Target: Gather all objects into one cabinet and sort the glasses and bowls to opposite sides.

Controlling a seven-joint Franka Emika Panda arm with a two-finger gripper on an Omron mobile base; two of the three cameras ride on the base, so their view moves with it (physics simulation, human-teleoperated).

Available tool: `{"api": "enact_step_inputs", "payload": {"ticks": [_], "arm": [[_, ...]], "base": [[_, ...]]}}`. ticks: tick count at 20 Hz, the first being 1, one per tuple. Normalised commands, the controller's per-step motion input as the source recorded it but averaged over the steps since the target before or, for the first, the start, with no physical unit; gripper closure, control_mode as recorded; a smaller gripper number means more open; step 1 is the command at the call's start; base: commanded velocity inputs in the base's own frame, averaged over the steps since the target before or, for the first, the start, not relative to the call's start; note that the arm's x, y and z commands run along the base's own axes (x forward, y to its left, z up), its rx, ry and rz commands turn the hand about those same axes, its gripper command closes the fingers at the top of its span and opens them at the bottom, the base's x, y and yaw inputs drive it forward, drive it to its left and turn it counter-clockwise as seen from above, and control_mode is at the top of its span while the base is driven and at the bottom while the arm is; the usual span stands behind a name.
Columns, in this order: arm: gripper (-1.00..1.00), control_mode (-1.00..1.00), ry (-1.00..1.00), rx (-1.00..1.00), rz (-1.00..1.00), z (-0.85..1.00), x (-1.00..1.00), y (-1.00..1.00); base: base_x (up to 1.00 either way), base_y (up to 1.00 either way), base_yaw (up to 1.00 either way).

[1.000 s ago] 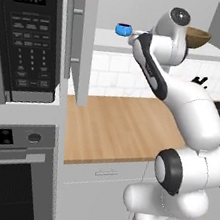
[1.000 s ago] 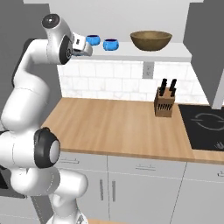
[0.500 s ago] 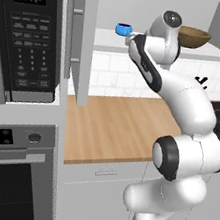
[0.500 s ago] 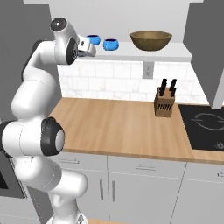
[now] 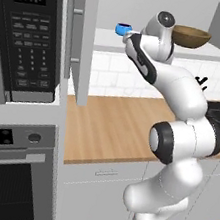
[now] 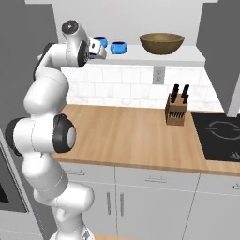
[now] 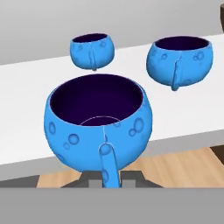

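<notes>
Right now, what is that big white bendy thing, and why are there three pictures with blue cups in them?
The white bendy thing is a robot arm in a pretend, computer-drawn kitchen. Two pictures come from cameras riding behind it, one on its left side and one on its right. The third comes from a camera on its hand, looking along its gripper.

The gripper is shut on the handle of the nearest blue cup, holding it by the front edge of the white cabinet board. Two more blue cups stand on that board, and a wide wooden bowl sits further along to the right. Below is a wooden counter with a knife block and a black stovetop. In the left camera you can also see a microwave.
</notes>
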Motion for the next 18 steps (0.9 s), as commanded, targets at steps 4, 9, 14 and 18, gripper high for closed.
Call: {"api": "enact_step_inputs", "payload": {"ticks": [4,9,14,18], "arm": [[1.0,-1.0,0.0,0.0,0.0,0.0,0.44,0.0],[1.0,-1.0,0.0,0.0,0.0,0.0,0.45,0.0],[1.0,-1.0,0.0,0.0,0.0,0.0,0.38,0.0],[1.0,-1.0,0.0,0.0,0.0,0.0,0.3,0.01]], "base": [[0.0,0.0,0.0],[0.0,0.0,0.0],[0.0,0.0,0.0],[0.0,0.0,0.0]]}}
